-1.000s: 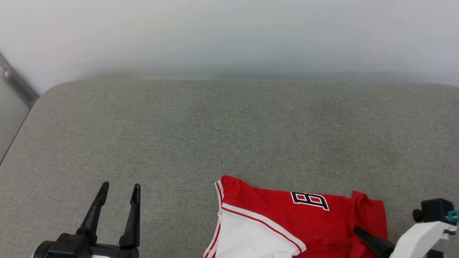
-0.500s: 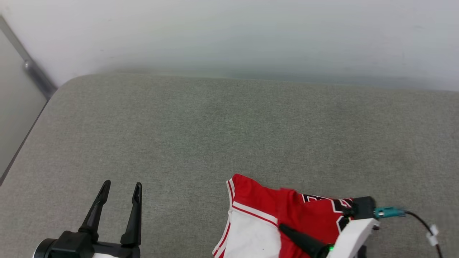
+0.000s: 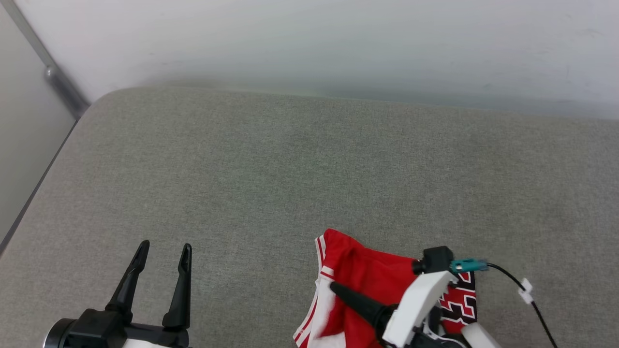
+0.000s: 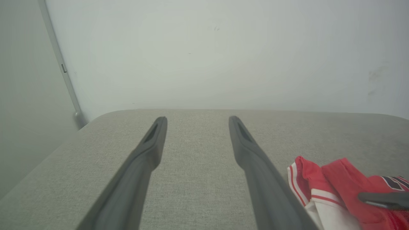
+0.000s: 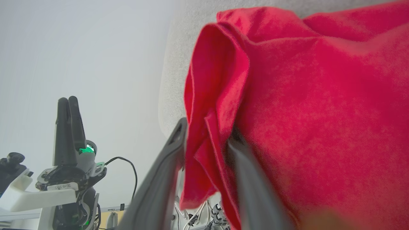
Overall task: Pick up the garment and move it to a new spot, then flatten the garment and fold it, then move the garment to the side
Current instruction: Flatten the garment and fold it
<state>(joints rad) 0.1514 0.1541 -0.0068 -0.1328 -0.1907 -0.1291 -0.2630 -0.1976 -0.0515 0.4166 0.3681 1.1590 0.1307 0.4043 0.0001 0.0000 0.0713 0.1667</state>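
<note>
The garment [image 3: 367, 275], a red jersey with white striped trim and black lettering [image 3: 459, 303], lies bunched at the near edge of the grey cushion. My right gripper [image 3: 341, 291] reaches across it from the right. In the right wrist view a fold of red cloth [image 5: 207, 105] is between the two fingers of that gripper [image 5: 207, 135], which is about half open and opening. My left gripper [image 3: 164, 247] stands open over bare cushion to the left, well apart from the garment [image 4: 332, 182], nothing between its fingers [image 4: 197, 120].
The grey cushion [image 3: 300, 169] stretches wide to the back and left, ending at a pale wall [image 3: 309, 38]. Its left edge drops off beside a metal strip [image 3: 53, 77]. A black cable [image 3: 527, 295] trails from my right wrist.
My right gripper has swept leftward over the garment, dragging its right side along and bunching it narrower. The head camera has turned a little. The left gripper has not moved.
</note>
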